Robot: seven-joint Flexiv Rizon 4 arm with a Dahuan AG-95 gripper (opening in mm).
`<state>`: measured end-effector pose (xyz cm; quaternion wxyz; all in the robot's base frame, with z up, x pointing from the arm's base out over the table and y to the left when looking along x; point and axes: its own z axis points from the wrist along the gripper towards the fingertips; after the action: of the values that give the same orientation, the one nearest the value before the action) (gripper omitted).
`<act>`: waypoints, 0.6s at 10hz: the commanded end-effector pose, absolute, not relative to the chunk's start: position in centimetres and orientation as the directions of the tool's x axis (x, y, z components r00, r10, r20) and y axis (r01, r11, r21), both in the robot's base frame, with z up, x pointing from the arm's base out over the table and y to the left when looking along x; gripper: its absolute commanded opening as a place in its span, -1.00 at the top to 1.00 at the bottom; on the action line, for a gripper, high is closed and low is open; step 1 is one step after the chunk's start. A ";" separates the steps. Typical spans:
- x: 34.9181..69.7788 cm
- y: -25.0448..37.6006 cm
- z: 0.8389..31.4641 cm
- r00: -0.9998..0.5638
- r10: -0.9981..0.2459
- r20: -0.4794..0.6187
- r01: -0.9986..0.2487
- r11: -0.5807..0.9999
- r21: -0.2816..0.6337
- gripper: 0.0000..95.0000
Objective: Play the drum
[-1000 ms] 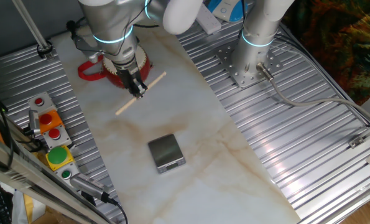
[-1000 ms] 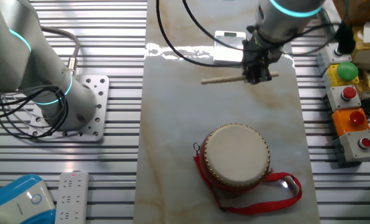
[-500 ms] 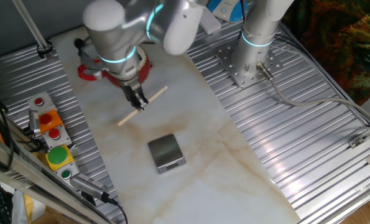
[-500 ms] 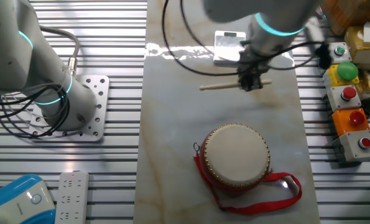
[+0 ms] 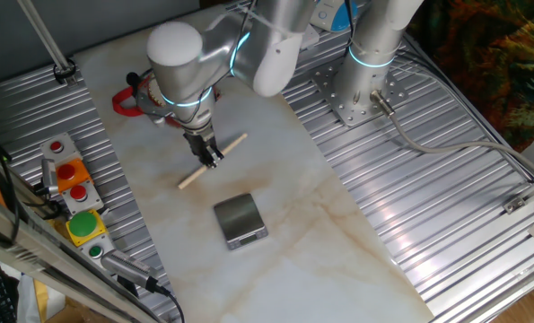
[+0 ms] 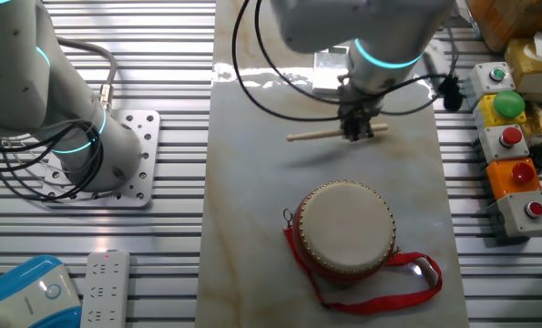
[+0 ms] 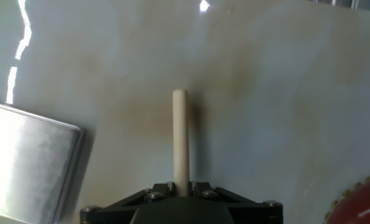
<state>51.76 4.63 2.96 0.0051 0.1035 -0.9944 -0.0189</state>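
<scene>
One smooth wooden stick (image 7: 181, 137) (claw-clamped (image 7: 181, 188)).

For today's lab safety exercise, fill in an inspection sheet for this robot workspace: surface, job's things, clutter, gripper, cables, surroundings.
Surface: pale marbled table top, faint brown stains, flanked by ribbed metal panels.
Job's things: drum upright, red strap loop lying beside it; wooden drumstick held about level, apart from the drum.
Clutter: grey digital scale near the stick's free end.
Gripper: gripper shut on the drumstick.
Cables: black cables loop across the table's far edge.
Surroundings: button box, a second arm's base, remote.
</scene>
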 end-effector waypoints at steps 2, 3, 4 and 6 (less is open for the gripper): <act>51.8 4.6 2.5 -0.976 -0.215 -0.017 -0.216 0.973 0.082 1.00; 51.8 4.6 2.5 -0.975 -0.220 -0.016 -0.221 0.972 0.084 1.00; 51.8 4.6 2.5 -0.975 -0.223 -0.016 -0.224 0.971 0.084 0.60; 51.8 4.6 2.4 -0.971 -0.237 -0.017 -0.238 0.968 0.080 0.20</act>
<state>52.06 4.61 2.32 -0.0040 0.1193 -0.9920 -0.0402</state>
